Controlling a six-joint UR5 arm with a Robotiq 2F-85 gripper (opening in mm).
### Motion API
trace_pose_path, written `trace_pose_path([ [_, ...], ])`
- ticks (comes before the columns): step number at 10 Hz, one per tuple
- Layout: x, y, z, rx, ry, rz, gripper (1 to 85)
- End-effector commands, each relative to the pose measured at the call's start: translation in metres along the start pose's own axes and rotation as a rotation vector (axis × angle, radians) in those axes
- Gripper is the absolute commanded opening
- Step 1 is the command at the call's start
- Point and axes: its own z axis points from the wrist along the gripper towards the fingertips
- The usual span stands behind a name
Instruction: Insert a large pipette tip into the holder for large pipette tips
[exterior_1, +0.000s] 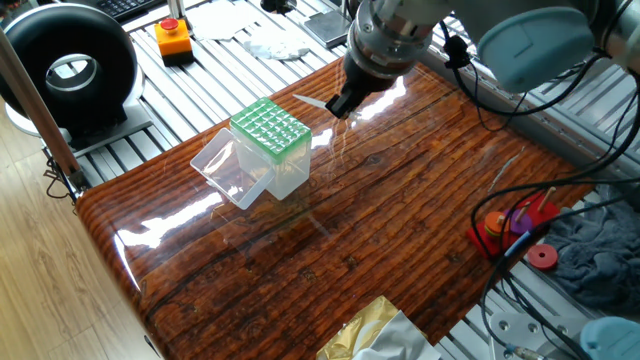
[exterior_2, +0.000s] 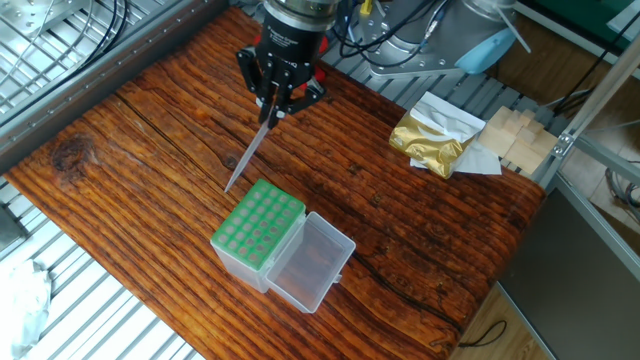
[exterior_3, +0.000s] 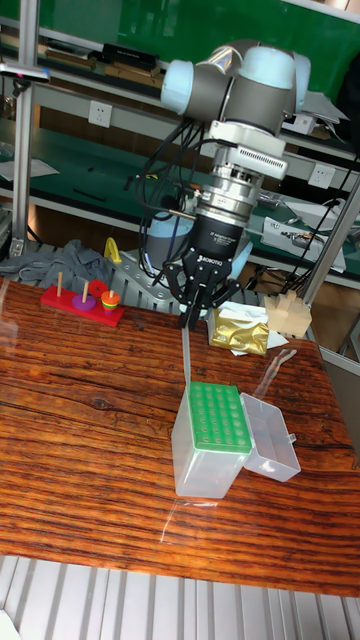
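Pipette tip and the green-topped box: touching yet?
Apart. In the other fixed view, the pipette tip, held by the gripper, ends over bare table just short of the box, a strip of wood showing between.

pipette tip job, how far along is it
Done: the gripper has its jaws shut on the large pipette tip, which hangs clear of the table with its point toward the holder. The holder's clear lid is already open. In hand: carrying the tip to the green grid. Left: line it up over a hole, lower it in, release.
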Motion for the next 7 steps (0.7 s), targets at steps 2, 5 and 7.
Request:
trace_pose_path([
  [2,-0.005,-0.002,0.0,0.007,-0.02,0.001,1.0],
  [5,-0.015,0.0,-0.001,0.002,-0.059,0.008,1.0],
  [7,-0.019,-0.009,-0.001,0.036,-0.076,0.008,1.0],
])
